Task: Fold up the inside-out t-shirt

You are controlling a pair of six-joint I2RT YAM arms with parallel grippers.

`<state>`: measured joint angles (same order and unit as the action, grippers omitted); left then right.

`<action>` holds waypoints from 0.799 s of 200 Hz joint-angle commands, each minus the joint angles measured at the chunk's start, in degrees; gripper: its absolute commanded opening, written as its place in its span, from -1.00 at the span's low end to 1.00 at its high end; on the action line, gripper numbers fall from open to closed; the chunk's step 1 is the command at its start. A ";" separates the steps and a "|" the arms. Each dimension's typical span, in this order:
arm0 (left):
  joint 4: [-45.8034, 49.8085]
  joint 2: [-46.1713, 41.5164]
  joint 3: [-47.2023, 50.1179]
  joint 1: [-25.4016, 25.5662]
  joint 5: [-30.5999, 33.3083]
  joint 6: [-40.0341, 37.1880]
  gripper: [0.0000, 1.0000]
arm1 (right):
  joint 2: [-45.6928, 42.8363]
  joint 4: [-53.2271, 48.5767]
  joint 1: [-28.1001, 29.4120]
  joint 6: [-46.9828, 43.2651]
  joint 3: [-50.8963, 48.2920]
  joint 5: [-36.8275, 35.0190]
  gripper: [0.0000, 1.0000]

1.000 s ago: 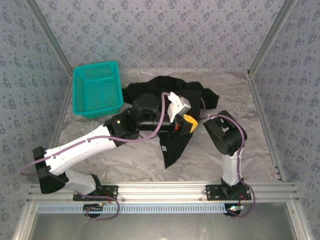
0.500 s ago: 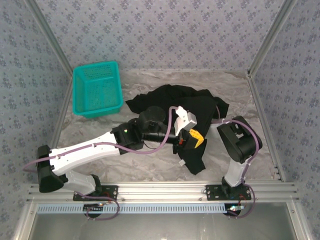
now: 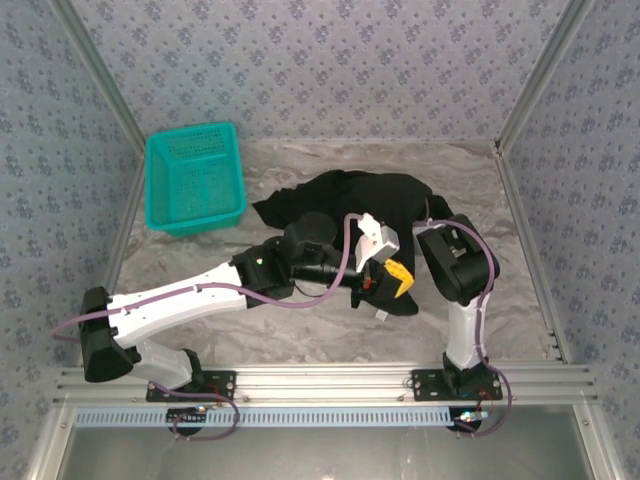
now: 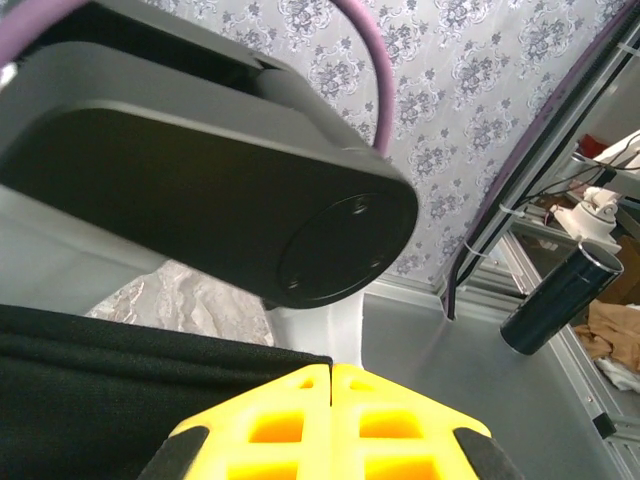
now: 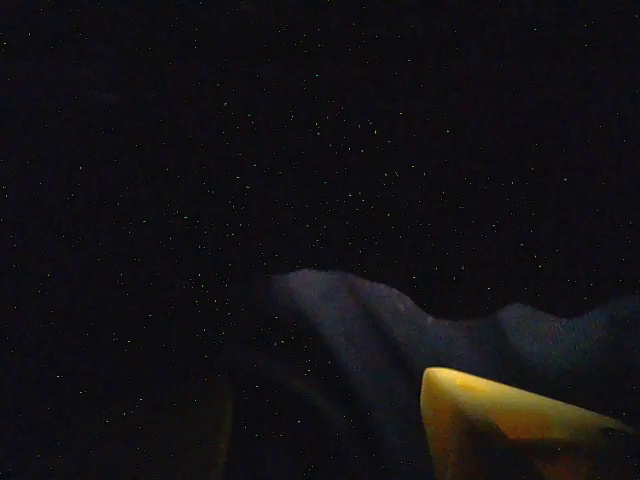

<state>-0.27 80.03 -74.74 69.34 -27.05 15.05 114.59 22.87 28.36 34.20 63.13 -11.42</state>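
Cloth first: the inside-out t-shirt [image 3: 375, 200] lies bunched in a black heap on the table [image 3: 300, 330], right of centre and toward the back, between my two arms. A narrower fold of it runs forward, down to the left gripper [image 3: 392, 282].

My left arm [image 3: 190, 300] reaches from the near left corner across to the middle. From its wrist camera I see the yellow fingers [image 4: 390, 425] pressed flat together, with the edge of the black fabric meeting them at the tips. I read that hand as clamped on the shirt.

My right arm [image 3: 455, 265] reaches in under the heap's right edge. Its wrist view is almost dark, with cloth close to the lens. Of the right gripper [image 5: 440, 420] I make out one yellow finger [image 5: 510, 415] at the lower right. That hand is open; I cannot tell whether it is holding anything.

At the back left stands a teal basket [image 3: 190, 135], its near corner close to the shirt's left tip but not touching.
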 commanded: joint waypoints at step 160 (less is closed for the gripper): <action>3.94 -7.32 -4.13 1.09 9.03 -11.28 -1.00 | 4.80 -48.98 -0.15 -7.06 17.69 -6.39 0.40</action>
<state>5.13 72.55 -77.65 70.50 -18.00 4.91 119.68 -17.80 28.75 30.94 80.49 -17.93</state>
